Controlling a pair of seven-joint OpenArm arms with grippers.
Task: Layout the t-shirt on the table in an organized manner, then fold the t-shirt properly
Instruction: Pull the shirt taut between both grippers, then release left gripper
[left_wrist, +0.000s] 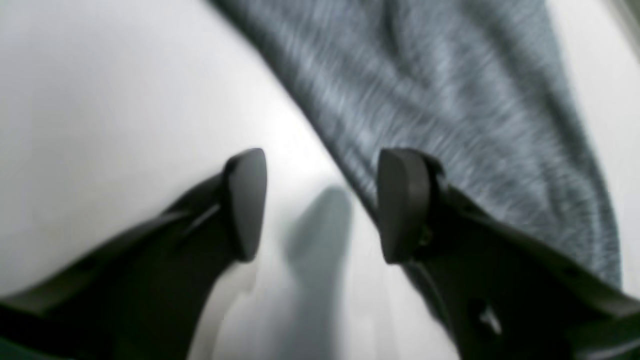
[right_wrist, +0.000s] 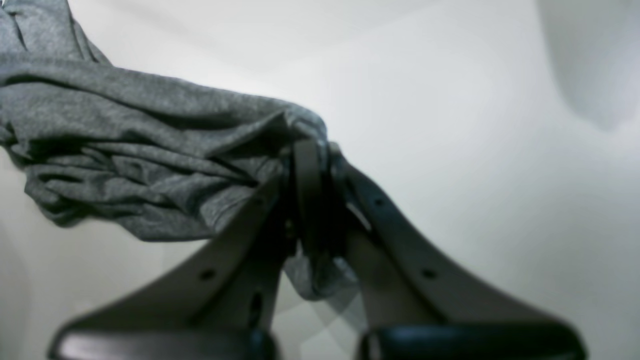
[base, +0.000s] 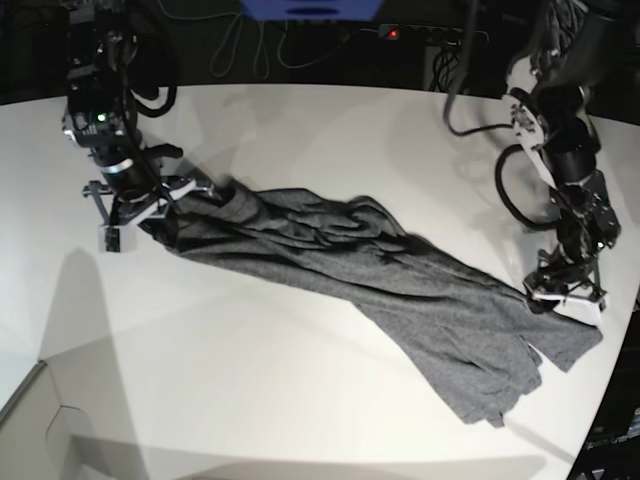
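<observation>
T-shirt (base: 380, 290) stretched diagonally across table (base: 300, 130), far-left to near-right.

My arms (base: 560, 150) black with white brackets, looped black cables; matte dark fingers (left_wrist: 245, 200), small screw holes, green LED.

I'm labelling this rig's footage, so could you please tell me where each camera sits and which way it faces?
Left wrist: on the left arm, looking down past the open left gripper at the t-shirt edge and the table.
Right wrist: on the right arm, looking along the right gripper, shut on bunched t-shirt.
Base: high in front, facing both arms across the table; right gripper, left gripper.
All three views share the t-shirt.
</observation>
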